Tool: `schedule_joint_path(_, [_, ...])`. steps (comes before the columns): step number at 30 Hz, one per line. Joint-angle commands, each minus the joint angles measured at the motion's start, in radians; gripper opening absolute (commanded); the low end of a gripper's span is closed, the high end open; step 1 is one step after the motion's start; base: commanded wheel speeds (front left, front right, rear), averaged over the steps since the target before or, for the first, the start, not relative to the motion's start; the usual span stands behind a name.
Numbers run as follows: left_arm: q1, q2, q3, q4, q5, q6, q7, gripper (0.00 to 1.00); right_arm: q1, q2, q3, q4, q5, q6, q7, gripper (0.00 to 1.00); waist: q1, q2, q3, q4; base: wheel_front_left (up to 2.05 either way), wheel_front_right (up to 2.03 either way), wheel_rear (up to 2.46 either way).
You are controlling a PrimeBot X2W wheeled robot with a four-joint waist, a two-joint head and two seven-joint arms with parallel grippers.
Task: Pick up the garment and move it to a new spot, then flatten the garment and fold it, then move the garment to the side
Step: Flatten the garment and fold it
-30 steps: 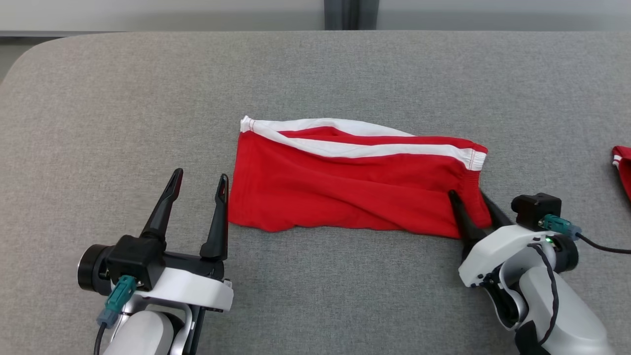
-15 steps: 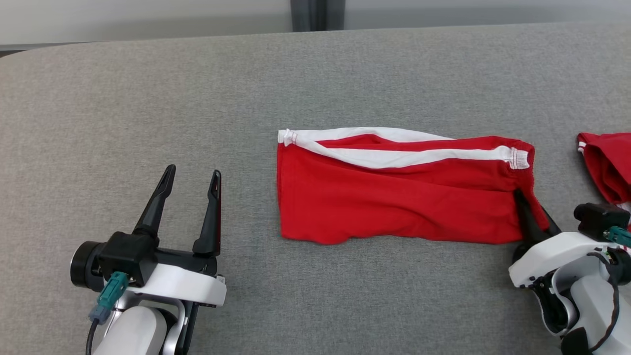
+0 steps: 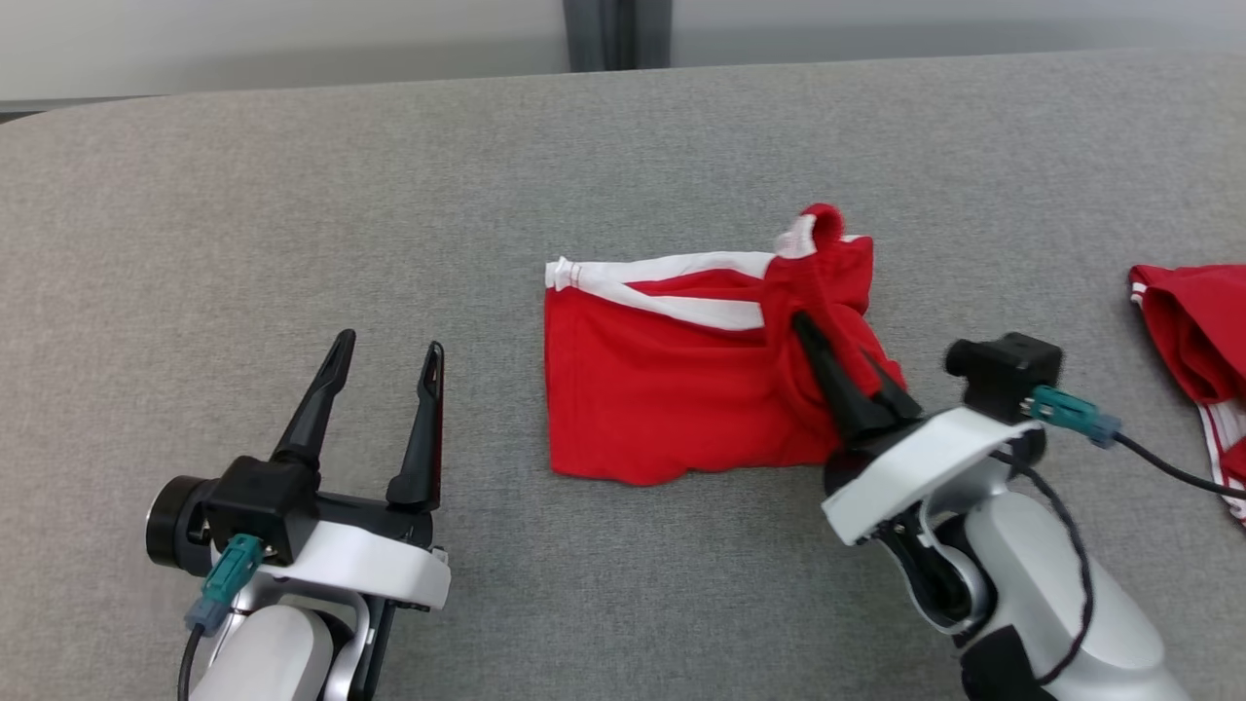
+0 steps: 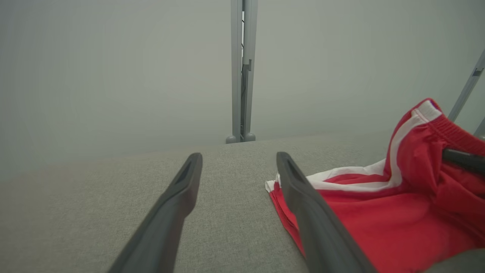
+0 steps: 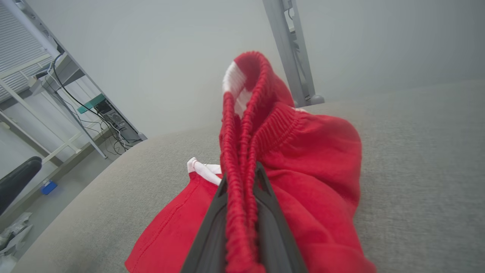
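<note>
right claw point(image 3: 829, 339): pinched tight on waistband point(image 3: 821, 222) of shorts point(image 3: 662, 389), that end raised | left claw point(image 3: 389, 343): spread wide, empty, over desk point(image 3: 292, 195) beside shorts

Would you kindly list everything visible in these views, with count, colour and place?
garment: one, red with white stripe, middle of table, right end raised.
second garment: one, red with white trim, table's right side, partly cut off in the head view.
table: one, grey fabric top, under both garments.
post: one, grey metal, behind table's far edge.
rack: one, pale metal, with cables, beyond the table.
left gripper: one, dark fingers, open, apart from garment.
right gripper: one, dark fingers, shut on garment's waistband.
</note>
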Motion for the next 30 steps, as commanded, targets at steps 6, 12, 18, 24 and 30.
schedule_joint_path(6, [-0.025, -0.012, -0.024, 0.022, -0.007, -0.015, -0.002, 1.0, -0.078, 0.069, 0.087, 0.078, -0.044, 0.0, 0.011, 0.0, 0.0, 0.0, 0.003, 0.067, 0.0, 0.0, 0.0])
schedule_joint_path(12, [-0.024, -0.023, -0.045, 0.041, -0.005, -0.024, -0.005, 1.0, -0.134, 0.087, 0.154, 0.203, -0.012, 0.0, -0.027, 0.0, 0.0, 0.0, 0.007, 0.127, 0.0, 0.0, 0.0])
schedule_joint_path(18, [-0.024, -0.031, -0.055, 0.052, -0.008, -0.025, -0.007, 1.0, -0.178, 0.084, 0.251, 0.263, 0.1, 0.0, -0.073, 0.26, 0.0, 0.0, 0.009, 0.154, 0.0, 0.0, 0.0])
schedule_joint_path(24, [-0.031, -0.033, -0.058, 0.052, -0.009, -0.024, -0.011, 1.0, -0.221, 0.085, 0.347, 0.294, 0.182, 0.0, -0.099, 1.0, 0.0, 0.0, 0.017, 0.152, 0.0, 0.0, 0.0])
schedule_joint_path(30, [-0.034, -0.028, -0.054, 0.049, -0.009, -0.015, -0.013, 1.0, -0.23, 0.084, 0.462, 0.229, 0.191, 0.0, -0.111, 1.0, 0.0, 0.0, 0.017, 0.124, 0.0, 0.0, 0.0])
